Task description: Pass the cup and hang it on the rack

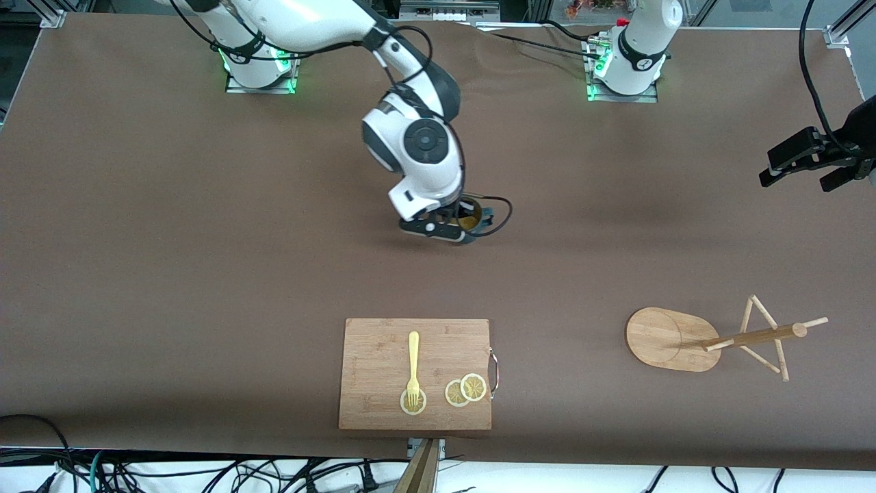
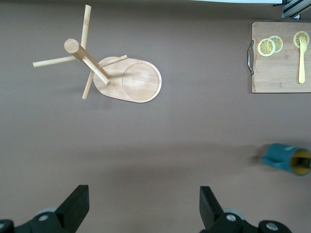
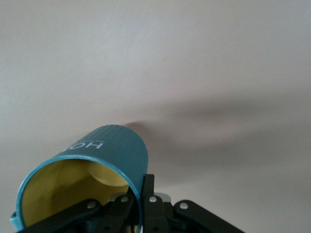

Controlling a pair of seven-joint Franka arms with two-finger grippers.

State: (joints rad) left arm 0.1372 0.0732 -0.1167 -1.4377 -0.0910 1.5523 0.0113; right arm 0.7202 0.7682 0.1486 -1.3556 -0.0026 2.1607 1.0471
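Observation:
The cup (image 1: 471,220), teal with a yellowish inside, is held about upright over the middle of the table. My right gripper (image 1: 453,229) is shut on its wall. In the right wrist view one finger sits inside the cup (image 3: 104,158) and one outside, at my right gripper (image 3: 142,195). The left wrist view shows the cup (image 2: 281,156) too. The bamboo rack (image 1: 674,339) stands nearer the front camera, toward the left arm's end. My left gripper (image 1: 804,177) waits open and empty over that end of the table. From its wrist view, my left gripper (image 2: 144,209) looks down on the rack (image 2: 129,80).
A wooden cutting board (image 1: 383,356) with a metal handle lies near the table's front edge. It carries a yellow fork (image 1: 413,366) and lemon slices (image 1: 466,389). The rack's pegs (image 1: 770,339) stick out to several sides.

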